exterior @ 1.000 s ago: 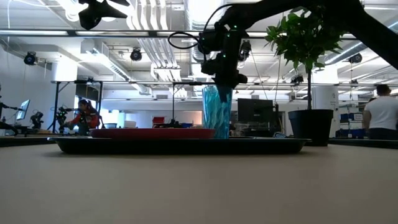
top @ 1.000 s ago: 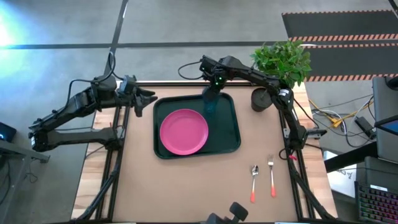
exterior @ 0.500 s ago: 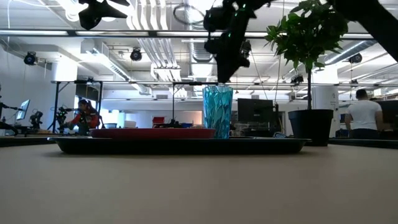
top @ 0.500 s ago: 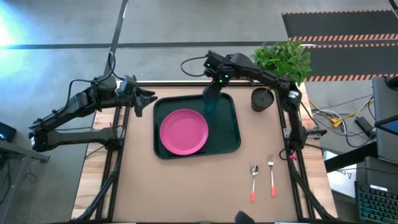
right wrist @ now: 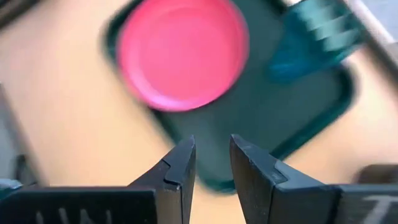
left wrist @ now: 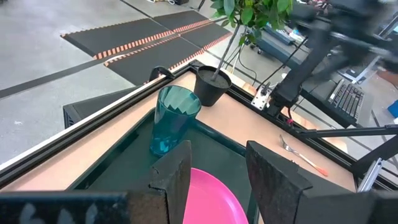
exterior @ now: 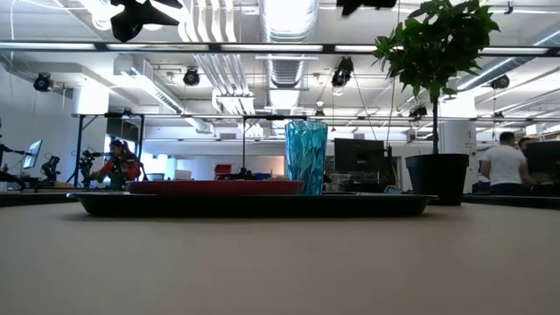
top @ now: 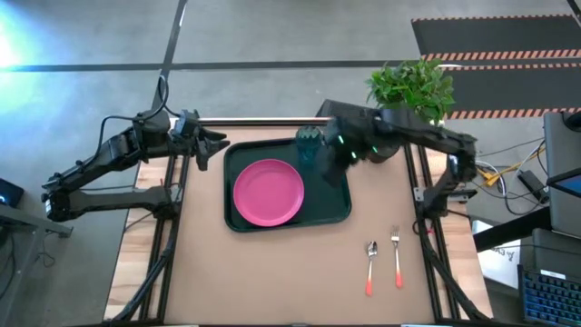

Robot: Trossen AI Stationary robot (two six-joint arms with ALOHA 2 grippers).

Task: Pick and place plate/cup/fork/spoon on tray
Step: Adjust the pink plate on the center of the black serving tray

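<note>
The dark green tray [top: 338,207] lies at mid-table. The pink plate [top: 269,192] rests flat in its left half. The teal cup [top: 310,145] stands upright on its base in the tray's far right corner, also seen as cup [left wrist: 174,118] and cup [exterior: 306,156]. The spoon [top: 371,263] and the fork [top: 397,255] lie side by side on the table near its right front. My right gripper [right wrist: 210,163] hangs open and empty above the tray's right part [top: 338,156], to the right of the cup. My left gripper [left wrist: 217,177] waits open beyond the tray's far left corner [top: 218,143].
A potted plant in a dark pot [top: 381,145] stands at the table's far right, close to the tray and under my right arm. Bare tabletop [top: 272,272] stretches in front of the tray. People [exterior: 503,166] move in the room behind the table.
My right gripper has let go of the cup, risen out of the top of the low view, and swung toward the table's right and near side. The cup stays upright on the tray where it was set.
</note>
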